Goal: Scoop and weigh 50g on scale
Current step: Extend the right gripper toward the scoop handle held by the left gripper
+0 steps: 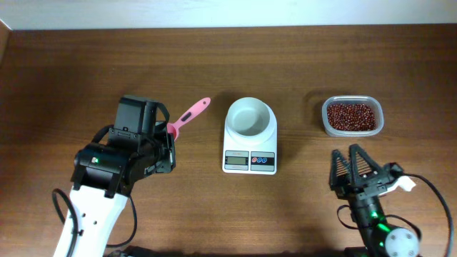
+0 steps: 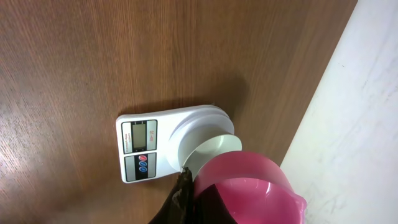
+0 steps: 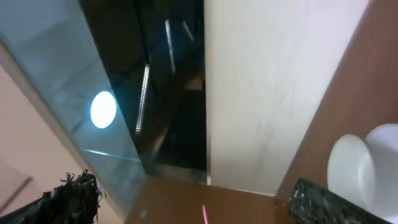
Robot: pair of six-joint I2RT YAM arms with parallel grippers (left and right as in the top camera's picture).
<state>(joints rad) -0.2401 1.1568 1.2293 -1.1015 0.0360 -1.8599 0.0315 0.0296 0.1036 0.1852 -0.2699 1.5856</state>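
The white scale (image 1: 250, 153) sits mid-table with its round white bowl (image 1: 249, 118) on top, and nothing shows in the bowl. The dark red-brown beans (image 1: 351, 116) fill a clear tub (image 1: 325, 123) to the right of the scale. My left gripper (image 1: 171, 131) is shut on the cup rim of a pink measuring spoon (image 1: 191, 113), just left of the scale. In the left wrist view the spoon's cup (image 2: 249, 186) hangs over the scale (image 2: 146, 149) with no beans in it. My right gripper (image 1: 347, 154) stands open below the tub, holding nothing.
The white wall (image 1: 228, 13) runs along the table's far edge. In the right wrist view the fingers (image 3: 71, 194) frame the wall, a glass panel, and the white bowl (image 3: 351, 168) at the right.
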